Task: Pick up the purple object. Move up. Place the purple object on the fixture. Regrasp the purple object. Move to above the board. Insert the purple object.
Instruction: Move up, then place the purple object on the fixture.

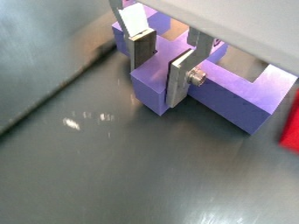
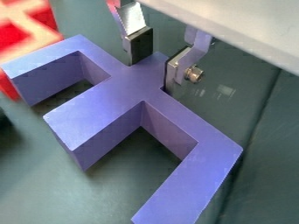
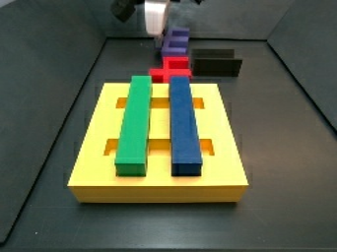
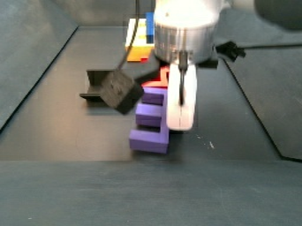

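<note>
Closest to the wrist cameras, the gripper (image 1: 163, 63) straddled the purple object (image 1: 216, 87), its silver fingers (image 1: 184, 77) closed on either side of the piece's middle stub. In both wrist views no gap seemed to remain between pads and purple faces, so the jaws read as clamped.

In a wrist view the purple object (image 2: 128, 109) was held just off the dark floor, its long bar running alongside the line between the fingers, the gripper (image 2: 162, 57) sitting over the central stub. The piece therefore lay directly beneath the hand, not off to any side, and the closing direction ran across the stub's narrow width. That was judged the relation the pick depended on.

In a side view the gripper (image 4: 179, 88) hung low over the purple object (image 4: 151, 119), with the fixture (image 4: 109, 88) at about ten o'clock from it, close by.

Farther off, in a side view, the board (image 3: 93, 148) filled the foreground, with a green bar (image 3: 136, 123) and a dark-blue bar (image 3: 183, 123) in its slots; a red piece (image 3: 170, 69) and the purple object (image 3: 174, 41) lay beyond at twelve o'clock.
</note>
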